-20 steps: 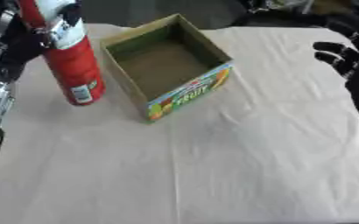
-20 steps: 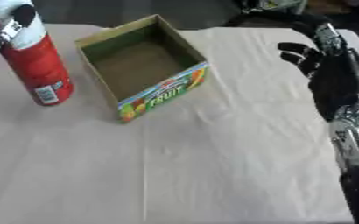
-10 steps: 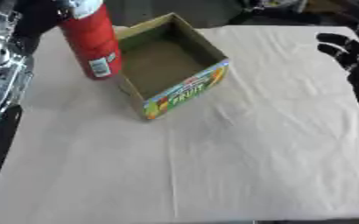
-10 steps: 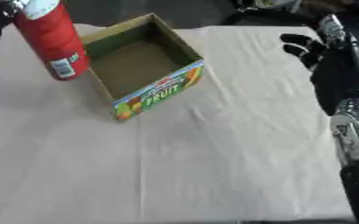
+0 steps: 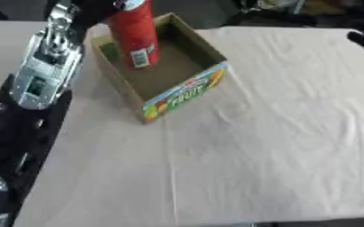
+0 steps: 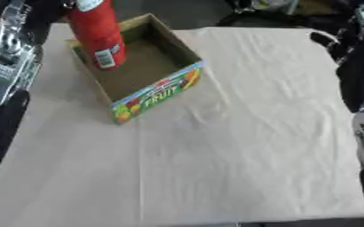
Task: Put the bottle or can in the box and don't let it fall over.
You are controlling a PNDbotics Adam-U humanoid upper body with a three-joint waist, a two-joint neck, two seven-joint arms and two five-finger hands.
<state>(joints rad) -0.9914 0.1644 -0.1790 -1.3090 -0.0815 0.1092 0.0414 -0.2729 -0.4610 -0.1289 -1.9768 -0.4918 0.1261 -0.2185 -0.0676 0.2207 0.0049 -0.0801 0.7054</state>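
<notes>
- Up at the far left, the red can stands upright over the open cardboard box, its lower end above the box's walls near the far left corner
- the can has a white label patch low on its side and a pale cap at the top edge of the view
- the left hand is at the can's top, mostly cut off by the edge, but it has hold of the can
- the left arm, silver and black, runs down the left side beside the box
- the box sits askew on the cream tablecloth; its front wall shows fruit pictures and the word FRUIT
- the right hand shows at the right edge, well apart from the box; its fingers are unclear
</notes>
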